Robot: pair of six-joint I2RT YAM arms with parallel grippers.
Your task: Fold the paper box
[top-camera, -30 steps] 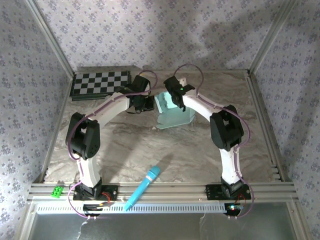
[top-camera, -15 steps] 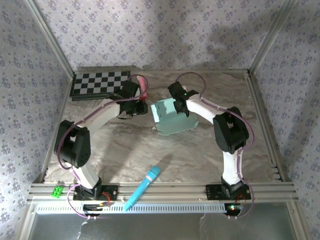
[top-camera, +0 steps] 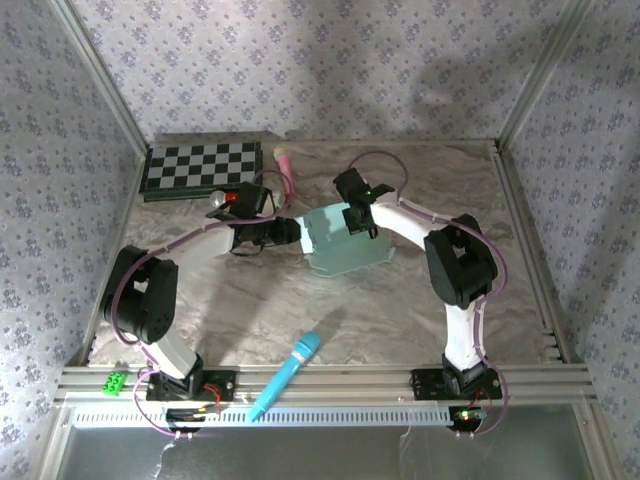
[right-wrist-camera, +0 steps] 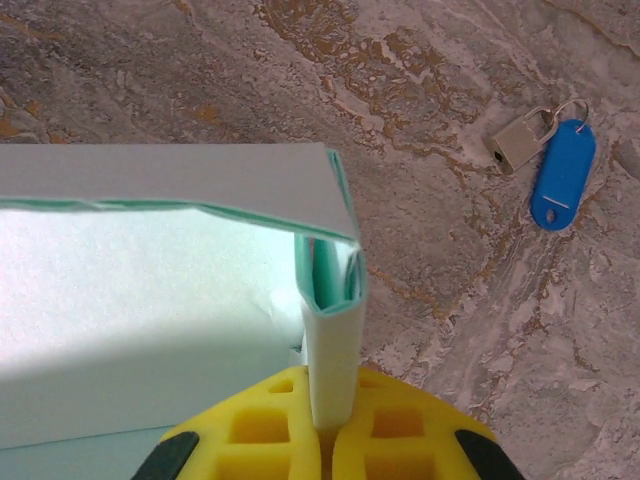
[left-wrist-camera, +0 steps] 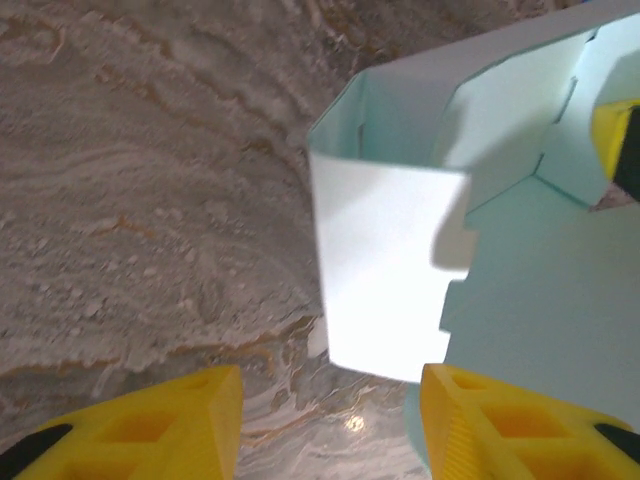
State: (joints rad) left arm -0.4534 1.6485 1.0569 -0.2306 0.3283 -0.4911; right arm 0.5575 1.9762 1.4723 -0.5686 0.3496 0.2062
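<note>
Left pincer [left-wrist-camera: 330,425] parted, right pincer [right-wrist-camera: 325,430] pinched tight.

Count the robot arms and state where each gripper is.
2. The left gripper is open, left of the paper box; the right gripper pinches its folded wall.

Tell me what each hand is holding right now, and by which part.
The right hand pinches the paper box by a doubled-over upright flap edge. The left hand is open, holding nothing.

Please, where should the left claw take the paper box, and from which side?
I would pinch the upright end flap of the paper box, coming level from the left. It stands free, facing the open left claw, while the right claw clamps the far wall.
</note>
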